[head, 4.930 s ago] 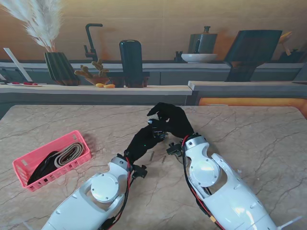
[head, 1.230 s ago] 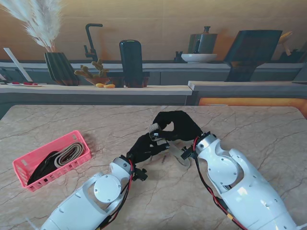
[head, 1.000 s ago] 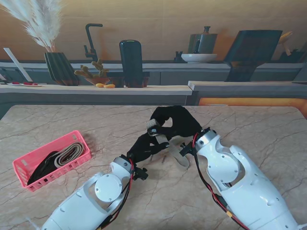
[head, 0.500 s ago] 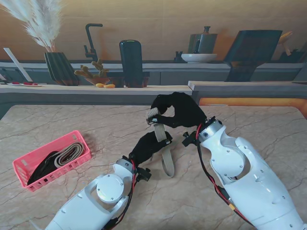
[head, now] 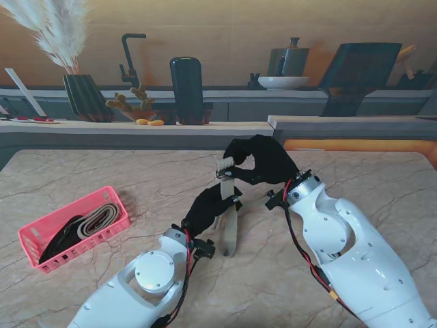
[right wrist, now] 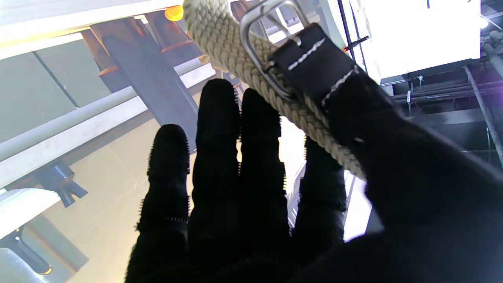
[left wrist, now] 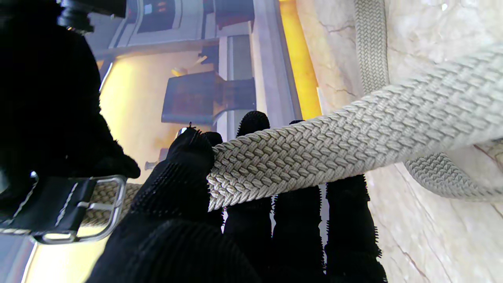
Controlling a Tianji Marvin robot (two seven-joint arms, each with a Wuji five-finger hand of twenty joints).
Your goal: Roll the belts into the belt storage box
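My right hand (head: pixel 263 160) pinches the woven belt (head: pixel 230 222) at its buckle (right wrist: pixel 261 47), lifted off the worktop (head: pixel 355 184). My left hand (head: pixel 208 205) grips the strap just nearer to me. The belt's long axis hangs down toward me. The pink storage box (head: pixel 41 253) sits well left, closer to my left hand.

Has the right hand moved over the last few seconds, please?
Yes. The right hand, pinching the belt at its buckle end, has risen and drifted right, now overlapping the counter edge behind the table.
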